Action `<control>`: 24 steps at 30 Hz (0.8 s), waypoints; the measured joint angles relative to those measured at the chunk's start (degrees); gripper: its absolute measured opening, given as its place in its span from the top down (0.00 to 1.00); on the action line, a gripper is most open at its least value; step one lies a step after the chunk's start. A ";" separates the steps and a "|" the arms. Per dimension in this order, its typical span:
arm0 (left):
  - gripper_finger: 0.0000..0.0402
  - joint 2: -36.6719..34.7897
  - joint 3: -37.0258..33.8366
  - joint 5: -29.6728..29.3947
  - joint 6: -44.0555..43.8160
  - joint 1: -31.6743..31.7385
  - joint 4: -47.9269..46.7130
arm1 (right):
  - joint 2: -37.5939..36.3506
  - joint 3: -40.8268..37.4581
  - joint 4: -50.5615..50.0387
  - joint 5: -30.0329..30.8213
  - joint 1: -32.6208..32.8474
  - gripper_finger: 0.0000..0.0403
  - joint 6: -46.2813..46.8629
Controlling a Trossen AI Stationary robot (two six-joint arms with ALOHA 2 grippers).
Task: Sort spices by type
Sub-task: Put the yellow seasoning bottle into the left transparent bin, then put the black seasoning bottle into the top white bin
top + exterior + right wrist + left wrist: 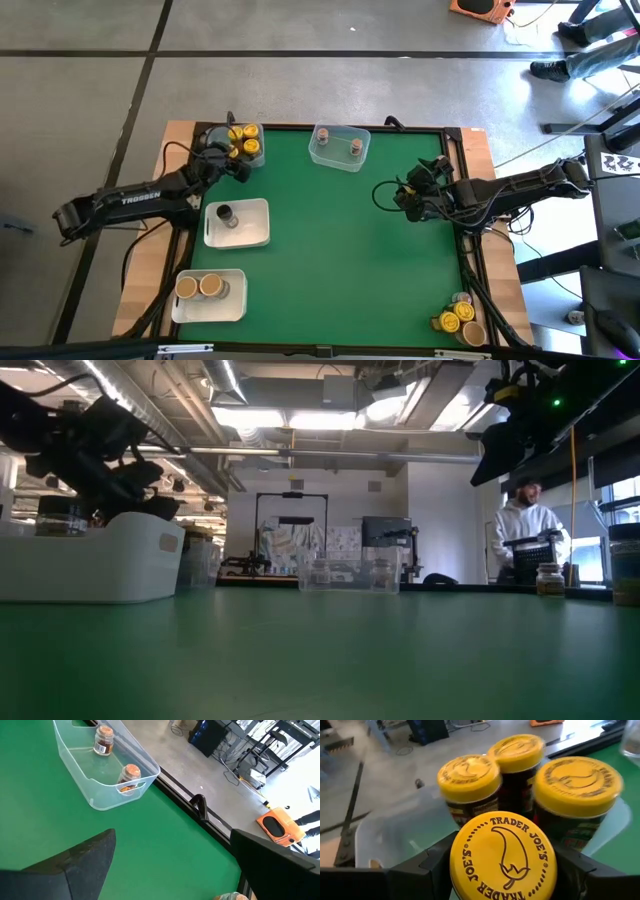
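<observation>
The left gripper point(238, 163) sits at the clear tub point(216, 137) in the table's far left corner, clamped on a yellow-lidded jar point(503, 856). Only the left wrist view shows this grip: dark fingers point(420, 870) press both sides of the jar, whose lid bears a printed brand name. Three more yellow-lidded jars point(470, 777) stand in the tub just beyond it.

The right gripper point(408, 195) hangs over bare green table point(330, 260) on the right side, fingers point(80, 857) spread wide and holding nothing. Its wrist view looks toward a second clear tub point(100, 785) at the far edge, holding two small jars with grey-pink lids point(132, 770).

From above, a white tray point(255, 222) left of centre holds one dark-lidded jar point(225, 213). A nearer white tray point(232, 300) holds two jars with wide tan lids point(187, 288). A cluster of unsorted jars point(458, 318) stands in the near right corner.

The low view shows a person point(525, 530) in the room beyond the table.
</observation>
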 joint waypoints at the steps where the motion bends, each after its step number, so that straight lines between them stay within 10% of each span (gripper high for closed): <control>1: 0.42 0.00 -0.16 0.04 -0.72 0.17 0.20 | 0.00 0.00 0.02 -0.44 0.00 0.03 0.00; 14: 0.24 -0.18 -0.10 0.24 -3.36 0.52 -0.14 | 0.00 0.00 0.07 -1.91 0.00 0.03 0.00; 24: 0.18 -0.85 15.35 5.04 -4.63 0.47 -22.74 | 0.00 0.00 0.89 -3.14 0.00 0.03 0.02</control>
